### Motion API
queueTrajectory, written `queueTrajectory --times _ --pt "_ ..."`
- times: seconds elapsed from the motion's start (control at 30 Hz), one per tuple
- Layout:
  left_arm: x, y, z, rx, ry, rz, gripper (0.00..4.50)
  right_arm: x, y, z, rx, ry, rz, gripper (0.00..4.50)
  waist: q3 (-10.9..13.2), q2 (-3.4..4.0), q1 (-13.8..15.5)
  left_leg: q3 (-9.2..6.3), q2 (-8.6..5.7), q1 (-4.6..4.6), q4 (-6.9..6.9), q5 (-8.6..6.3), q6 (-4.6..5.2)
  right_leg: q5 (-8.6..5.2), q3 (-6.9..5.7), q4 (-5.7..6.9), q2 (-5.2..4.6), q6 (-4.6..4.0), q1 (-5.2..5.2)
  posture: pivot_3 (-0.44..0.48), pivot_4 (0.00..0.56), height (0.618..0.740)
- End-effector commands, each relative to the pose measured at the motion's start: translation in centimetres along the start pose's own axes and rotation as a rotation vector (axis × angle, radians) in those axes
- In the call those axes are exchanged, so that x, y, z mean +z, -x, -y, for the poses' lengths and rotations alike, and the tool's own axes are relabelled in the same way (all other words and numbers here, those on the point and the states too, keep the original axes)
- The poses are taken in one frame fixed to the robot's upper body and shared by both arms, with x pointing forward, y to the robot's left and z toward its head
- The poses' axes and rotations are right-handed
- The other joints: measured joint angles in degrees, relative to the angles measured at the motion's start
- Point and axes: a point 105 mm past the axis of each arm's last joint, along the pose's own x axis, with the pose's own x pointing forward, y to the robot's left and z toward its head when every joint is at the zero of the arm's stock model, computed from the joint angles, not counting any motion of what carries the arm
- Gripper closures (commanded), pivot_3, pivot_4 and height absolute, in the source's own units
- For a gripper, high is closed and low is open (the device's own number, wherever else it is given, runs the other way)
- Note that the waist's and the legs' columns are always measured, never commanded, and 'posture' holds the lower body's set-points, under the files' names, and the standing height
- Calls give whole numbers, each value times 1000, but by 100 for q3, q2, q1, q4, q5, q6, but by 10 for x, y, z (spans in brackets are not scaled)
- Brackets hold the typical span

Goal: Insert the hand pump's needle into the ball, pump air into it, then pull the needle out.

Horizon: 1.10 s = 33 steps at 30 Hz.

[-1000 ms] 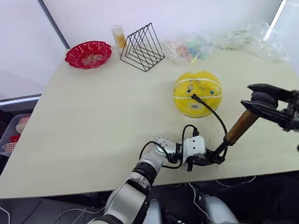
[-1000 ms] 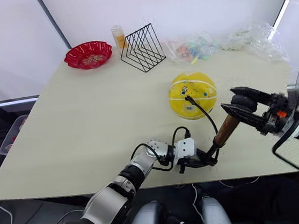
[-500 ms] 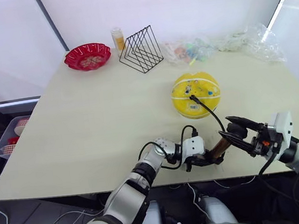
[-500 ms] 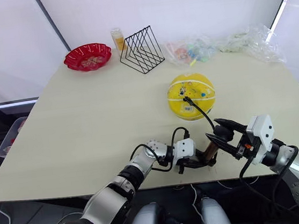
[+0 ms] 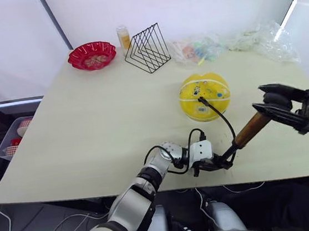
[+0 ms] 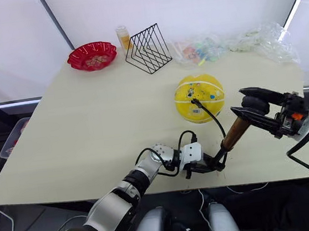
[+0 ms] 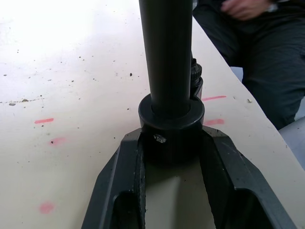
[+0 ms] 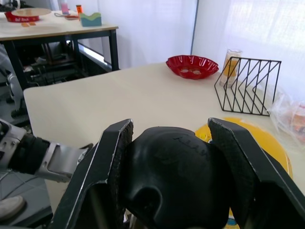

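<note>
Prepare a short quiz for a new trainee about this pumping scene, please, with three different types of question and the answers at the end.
1. True or false: the hose of the hand pump ends on the yellow ball.
2. Which part of the pump does the left gripper hold? A) the T-handle B) the black lower end cap C) the middle of the hose
3. Fill in: the right gripper is closed on the pump's black ____.

Key
1. True: the black hose runs up to a fitting on top of the ball.
2. B: the left wrist view shows the fingers on both sides of the black cap.
3. T-handle.
</note>
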Motion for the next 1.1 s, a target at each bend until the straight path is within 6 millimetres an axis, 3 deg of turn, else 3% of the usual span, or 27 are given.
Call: queueTrajectory --times 0.03,0.13,0.2,0.47,0.63,0.8,0.93,1.07,1.1 --pt "-39 10 16 -24 96 -139 3403 41 7 5 -32 76 66 2455 4 5 -5 2 0 0 0 0 0 0 2 0 -1 0 0 0 150 740" --pt "-39 10 16 -23 94 -138 3403 51 4 5 -32 43 114 2455 26 2 6 0 0 -3 1 0 0 1 1 0 -2 0 -2 0 150 740" --pt "-40 11 16 -22 94 -139 3403 41 0 1 -24 4 100 2455 32 9 9 0 -1 -12 0 0 0 2 1 0 -2 -3 -9 0 150 740" --pt "-39 9 15 -16 99 -134 3403 -43 -9 -9 -43 -24 -97 2455 22 -12 -19 2 1 -2 -1 0 1 -1 1 -5 4 1 -2 0 150 740" --pt "-38 9 15 -11 104 -133 3403 -76 -11 -13 -59 2 -120 2455 3 0 -33 -1 9 11 -1 0 1 0 0 0 12 0 1 0 150 740" --pt "-40 10 16 -9 113 -135 3403 -121 -10 -22 -72 15 -179 2455 -9 -16 -29 -2 7 10 -1 0 1 0 -2 -1 13 -1 0 0 150 740" --pt "-41 10 15 0 121 -136 3403 -138 -11 -28 -71 20 -186 2455 -15 -15 -38 3 6 15 0 0 1 1 4 0 10 0 1 0 150 740" --pt "-41 10 14 6 122 -137 3403 -120 -13 -25 -74 43 -114 2455 -20 -12 -39 1 7 17 0 0 0 1 1 0 11 0 2 0 150 740" --pt "-41 10 14 8 120 -135 3403 -103 -12 -18 -72 70 -88 2455 -20 -12 -39 1 7 17 0 0 0 1 1 0 11 -1 2 0 150 740"
